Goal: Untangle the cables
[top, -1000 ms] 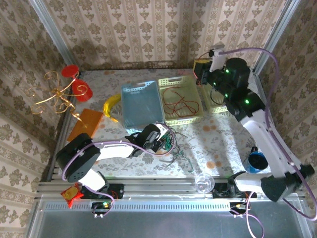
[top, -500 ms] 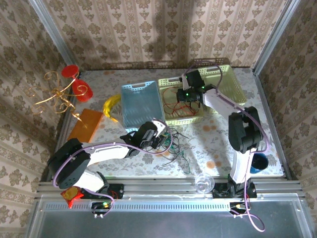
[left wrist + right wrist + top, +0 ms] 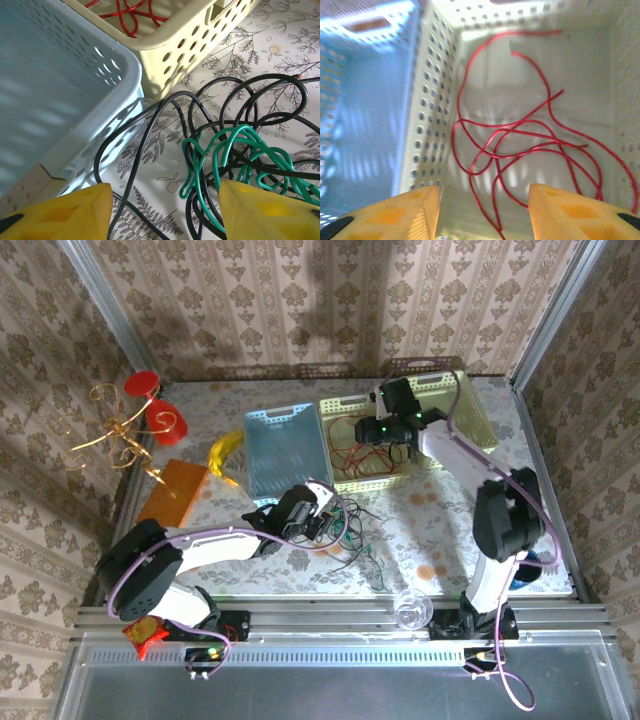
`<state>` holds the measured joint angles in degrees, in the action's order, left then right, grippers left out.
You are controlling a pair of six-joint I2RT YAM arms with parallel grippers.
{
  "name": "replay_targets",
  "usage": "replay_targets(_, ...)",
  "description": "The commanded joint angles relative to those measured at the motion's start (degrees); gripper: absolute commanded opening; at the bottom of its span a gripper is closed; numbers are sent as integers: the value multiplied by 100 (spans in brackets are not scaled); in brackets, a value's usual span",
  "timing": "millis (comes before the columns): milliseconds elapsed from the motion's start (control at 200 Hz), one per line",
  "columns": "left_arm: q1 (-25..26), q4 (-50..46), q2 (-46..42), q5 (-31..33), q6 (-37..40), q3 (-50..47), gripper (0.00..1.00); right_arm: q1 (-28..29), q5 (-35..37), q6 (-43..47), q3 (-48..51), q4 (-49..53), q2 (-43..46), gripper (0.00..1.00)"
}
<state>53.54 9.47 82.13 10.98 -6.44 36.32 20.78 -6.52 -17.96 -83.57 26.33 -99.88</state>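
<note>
walls (image 3: pixel 300 300): beige damask-stripe wallpaper, back and both sides | frame posts (image 3: pixel 98 300): aluminium extrusion at back corners | table (image 3: pixel 440 525): pale floral-print top | near edge: aluminium rail (image 3: pixel 330 615), grey sheet (image 3: pixel 330 690) below | light: soft shadows on back wall

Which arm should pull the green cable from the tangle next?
Left. The left gripper, open, hangs over the green cable and black cables; the right gripper is over the red cable in the basket.

In your left wrist view, the tangled thin green cable (image 3: pixel 240 131) and looping black cable (image 3: pixel 272 76) run off the right and bottom edges. In your right wrist view, the thin red cable (image 3: pixel 492 148) leaves the bottom edge.
</note>
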Motion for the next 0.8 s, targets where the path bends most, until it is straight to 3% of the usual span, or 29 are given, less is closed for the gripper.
replay_targets(0, -37, -3, 22, 45, -79, -19, 59, 170, -1, 64, 626, 244, 725, 52)
replay_targets(175, -37, 15, 56, 29, -75, -28, 59, 961, -522, 126, 1932, 596, 1648, 51)
replay_targets(350, -61, 15, 96, -35, -41, -19, 59, 1542, -1010, -104, 2856, 464, 1777, 50)
replay_targets(620, -55, -8, 125, -81, -66, -37, 59, 1619, -1164, 174, 2939, 462, 1175, 48)
replay_targets(795, -52, -7, 160, -79, -68, -28, 59, 1623, -1512, 189, 2745, 189, 707, 36)
